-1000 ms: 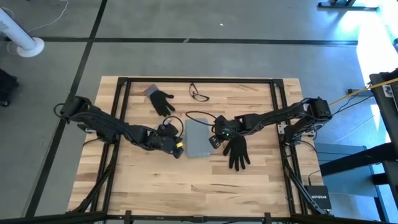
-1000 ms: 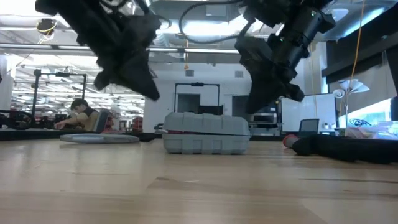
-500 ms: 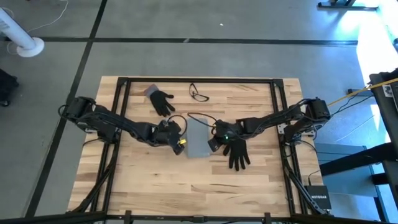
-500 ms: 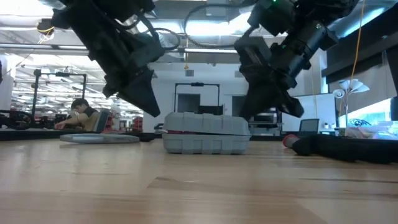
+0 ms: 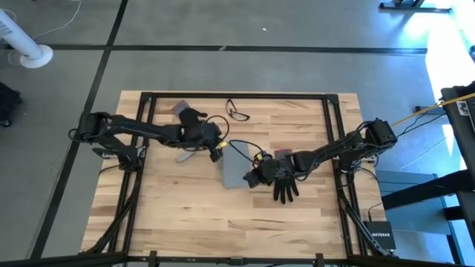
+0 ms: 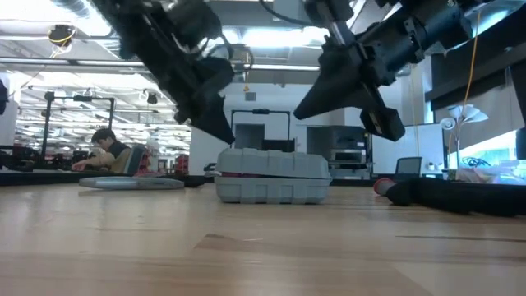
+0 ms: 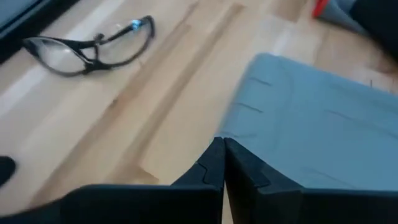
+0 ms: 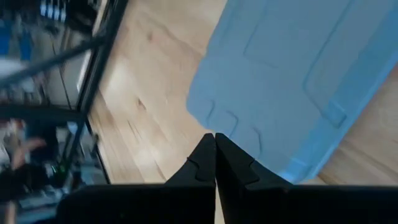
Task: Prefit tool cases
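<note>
The case (image 5: 236, 165) lies flat and closed on the table (image 5: 185, 215), about at its middle, turned a little askew so that its long sides run slantwise. In the low view it (image 6: 273, 175) sits level on the wood with a dark red strip along its seam.

My left hand (image 5: 217, 150) is clenched with nothing in it, and it hangs just off the case's far left corner. From my left wrist I see my two fingers (image 7: 211, 168) pressed together, their tips right at the edge of the case (image 7: 311, 124); I cannot tell if they touch it.

My right hand (image 5: 252, 180) is clenched too, with nothing in it, at the case's near right corner. From my right wrist the closed fingers (image 8: 208, 163) point at a rounded corner of the case (image 8: 292, 74), which has moulded ribs along its edge. I cannot tell whether they touch it.

A black glove (image 5: 284, 178) lies on the table just right of the case, partly under my right arm. A second glove (image 5: 191, 120) lies farther back on the left, under my left arm. Glasses (image 5: 237, 112) lie near the far edge of the table, well apart from the case; my left wrist sees them (image 7: 87, 46) on the wood beyond the case.

In the low view a person (image 6: 105, 148) sits far back in the room.
</note>
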### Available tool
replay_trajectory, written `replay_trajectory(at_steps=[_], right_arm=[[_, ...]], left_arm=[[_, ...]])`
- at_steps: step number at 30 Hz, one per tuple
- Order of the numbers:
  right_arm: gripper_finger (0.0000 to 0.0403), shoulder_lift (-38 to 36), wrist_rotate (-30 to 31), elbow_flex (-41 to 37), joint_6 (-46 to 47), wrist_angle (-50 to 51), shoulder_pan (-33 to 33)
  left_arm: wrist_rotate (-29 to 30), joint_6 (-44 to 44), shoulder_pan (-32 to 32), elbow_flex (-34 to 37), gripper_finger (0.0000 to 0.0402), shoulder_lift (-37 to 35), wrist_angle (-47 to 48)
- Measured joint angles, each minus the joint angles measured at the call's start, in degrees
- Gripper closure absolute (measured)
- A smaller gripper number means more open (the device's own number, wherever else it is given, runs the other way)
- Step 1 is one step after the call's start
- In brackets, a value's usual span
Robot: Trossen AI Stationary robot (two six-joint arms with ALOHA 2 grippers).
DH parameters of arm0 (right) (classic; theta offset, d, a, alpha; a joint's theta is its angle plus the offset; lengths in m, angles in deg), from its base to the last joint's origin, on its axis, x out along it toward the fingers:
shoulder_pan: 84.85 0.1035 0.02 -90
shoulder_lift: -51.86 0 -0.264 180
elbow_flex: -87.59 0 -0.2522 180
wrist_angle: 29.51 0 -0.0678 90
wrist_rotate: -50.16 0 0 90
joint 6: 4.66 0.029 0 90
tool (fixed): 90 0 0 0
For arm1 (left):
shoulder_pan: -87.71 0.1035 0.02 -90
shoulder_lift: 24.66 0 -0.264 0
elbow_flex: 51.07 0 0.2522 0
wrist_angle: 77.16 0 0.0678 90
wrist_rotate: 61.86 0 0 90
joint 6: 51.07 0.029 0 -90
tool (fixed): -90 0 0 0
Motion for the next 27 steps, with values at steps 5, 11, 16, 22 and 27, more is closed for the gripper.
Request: replay_trajectory(at_steps=[5, 11, 16, 22, 27], right_arm=[[0.0403, 2.08, -0.07, 0.03, 4.45, -0.99, 0.0], [0.0403, 6.57, -0.05, 0.75, 8.76, -7.84, -0.09], [0.0403, 9.55, -0.36, 4.38, 10.38, -8.75, 0.91], [0.0403, 13.67, 0.41, 6.67, 12.39, -5.34, 1.33], [0.0403, 13.2, 1.76, 6.4, 13.0, -3.03, 1.51]], left_arm=[[-5.87, 3.01, 4.43, -0.04, 0.0401, 1.48, -5.74], [-11.97, 7.69, 6.05, -1.14, 0.0401, 6.21, -8.19], [-12.83, 8.45, 6.05, -3.27, 0.0401, 9.93, -8.6], [-14.41, 8.09, 5.79, -3.98, 0.0401, 11.87, -9.02], [-15.18, 2.05, 3.86, -4.19, 0.0401, 11.5, -2.16]])
